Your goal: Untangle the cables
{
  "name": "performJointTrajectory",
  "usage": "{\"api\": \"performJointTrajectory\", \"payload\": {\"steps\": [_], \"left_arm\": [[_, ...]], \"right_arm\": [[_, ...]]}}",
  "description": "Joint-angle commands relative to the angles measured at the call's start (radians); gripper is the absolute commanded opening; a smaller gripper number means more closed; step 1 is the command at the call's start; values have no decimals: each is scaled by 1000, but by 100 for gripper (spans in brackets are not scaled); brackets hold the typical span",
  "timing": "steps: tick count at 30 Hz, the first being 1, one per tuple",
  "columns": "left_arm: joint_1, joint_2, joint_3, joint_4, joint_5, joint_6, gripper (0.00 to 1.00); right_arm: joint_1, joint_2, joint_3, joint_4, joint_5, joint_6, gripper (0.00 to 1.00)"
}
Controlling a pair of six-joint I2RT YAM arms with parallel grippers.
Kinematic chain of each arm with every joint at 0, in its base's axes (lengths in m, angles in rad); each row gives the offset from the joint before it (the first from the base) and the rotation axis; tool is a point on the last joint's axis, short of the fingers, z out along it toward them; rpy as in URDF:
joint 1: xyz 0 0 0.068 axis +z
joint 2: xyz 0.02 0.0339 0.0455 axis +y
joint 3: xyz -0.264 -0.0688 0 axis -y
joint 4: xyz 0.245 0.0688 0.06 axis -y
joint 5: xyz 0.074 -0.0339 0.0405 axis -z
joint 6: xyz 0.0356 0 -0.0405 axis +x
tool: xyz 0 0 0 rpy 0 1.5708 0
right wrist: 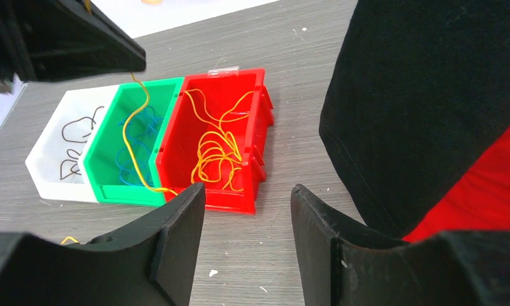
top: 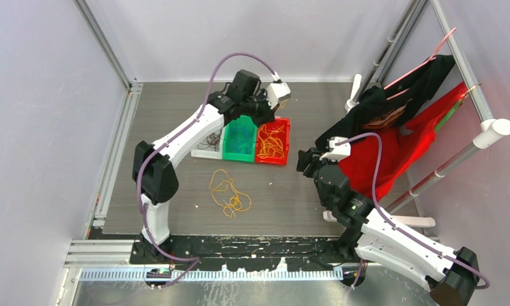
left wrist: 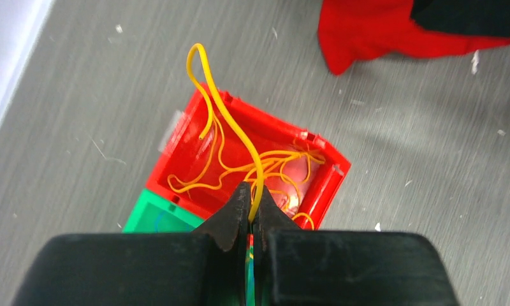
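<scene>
— Gripping what with the left claw?
— Clamped on one thin yellow-orange flexible wire, held above the red plastic bin, probably to drop like colour with like.
— And the right claw?
— Spread apart, holding nothing, parked at three o'clock of the bins, seemingly to keep clear.
— Rest of the cables?
— Partly sorted: blue in the green plastic bin, dark in the white plastic bin. At six o'clock of those, a loose yellow-orange tangle on the grey wood-grain desk, awaiting separation.
</scene>
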Motion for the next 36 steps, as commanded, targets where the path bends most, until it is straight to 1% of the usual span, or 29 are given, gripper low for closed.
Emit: {"api": "performJointTrajectory", "payload": {"steps": [1,3,5,7,11,13,15,17,21,22,24,27,30,31,33,35,36], "left_arm": [[-29,45,52,-144,-89,112,0],[-41,110,154,-265,-112,167,0],[-44,177,257,-380,-133,157,0],[-45,227,320,-449,-141,150,1],[-45,253,333,-476,-153,144,12],[-45,257,337,-480,-163,135,20],[-43,265,348,-497,-168,131,31],[-43,268,363,-505,-184,128,36],[-35,269,426,-518,-194,119,44],[-31,267,442,-523,-195,119,48],[-25,268,483,-542,-193,121,60],[-6,271,567,-579,-170,117,84],[42,275,667,-625,-133,99,98],[60,271,692,-638,-124,94,100],[99,243,705,-658,-117,91,100],[143,201,681,-677,-94,79,100],[169,178,660,-691,-79,75,100]], "right_arm": [[-8,-22,19,6,33,17,56],[-10,-22,21,0,37,16,56],[-14,-17,23,-4,39,14,55],[-17,-9,31,-10,34,15,55],[-32,8,47,-21,21,19,55],[-39,15,55,-26,8,20,54],[-46,21,62,-29,-4,20,54],[-54,31,69,-30,-26,18,54],[-63,63,90,-30,-70,22,54],[-65,74,94,-30,-85,24,54],[-68,97,105,-24,-141,24,54],[-68,158,124,20,-295,25,56],[-68,264,169,60,-514,19,57],[-68,302,193,61,-573,18,57],[-70,372,226,93,-670,25,58],[-83,446,249,128,-752,39,58],[-95,483,267,132,-769,51,57]]}}
